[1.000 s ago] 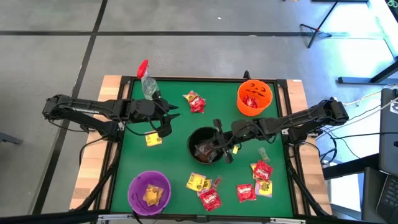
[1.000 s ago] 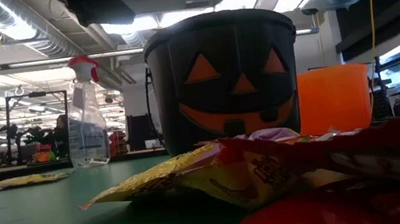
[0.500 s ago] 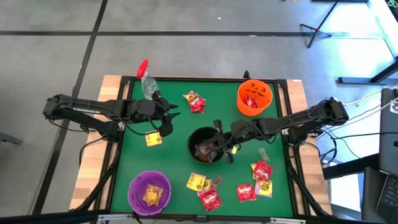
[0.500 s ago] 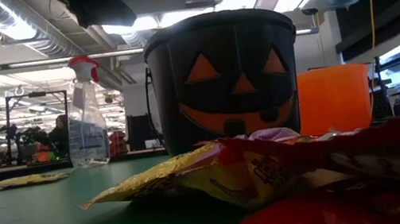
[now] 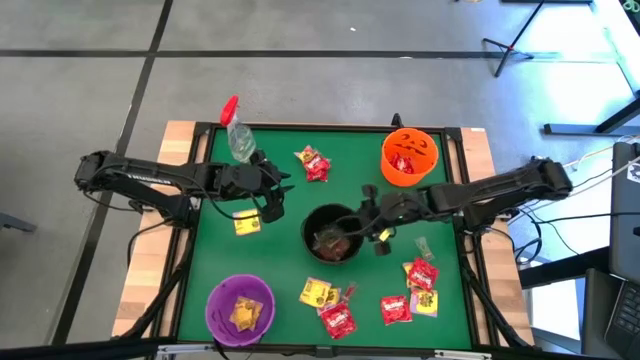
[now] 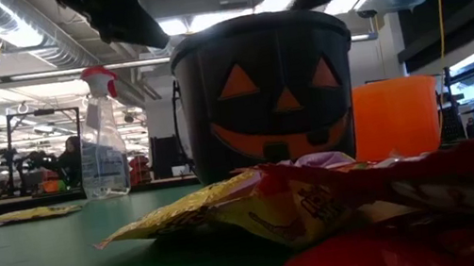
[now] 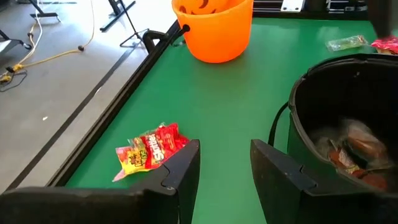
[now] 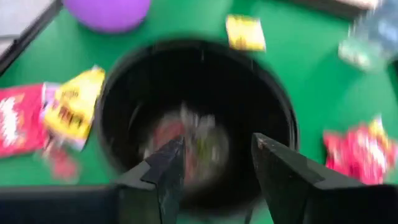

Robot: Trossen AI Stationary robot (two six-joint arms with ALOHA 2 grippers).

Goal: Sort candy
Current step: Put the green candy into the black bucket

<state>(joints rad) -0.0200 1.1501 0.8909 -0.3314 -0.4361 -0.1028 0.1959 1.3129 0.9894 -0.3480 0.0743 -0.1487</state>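
Right gripper [image 5: 365, 222]: over black bucket [image 5: 331, 234] rim, fingers apart, empty. Left gripper [image 5: 270, 205]: beside yellow candy [image 5: 246, 223], fingers apart, empty. Candy: in black, orange [image 5: 409, 156] and purple [image 5: 240, 309] buckets; rest loose on green table [image 5: 285, 260].

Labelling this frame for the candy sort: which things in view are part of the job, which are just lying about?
Part of the job:
- candy packets
- black bucket
- orange bucket
- purple bowl
- right pincer, open by the black bucket
- left pincer, open

Lying about:
- spray bottle
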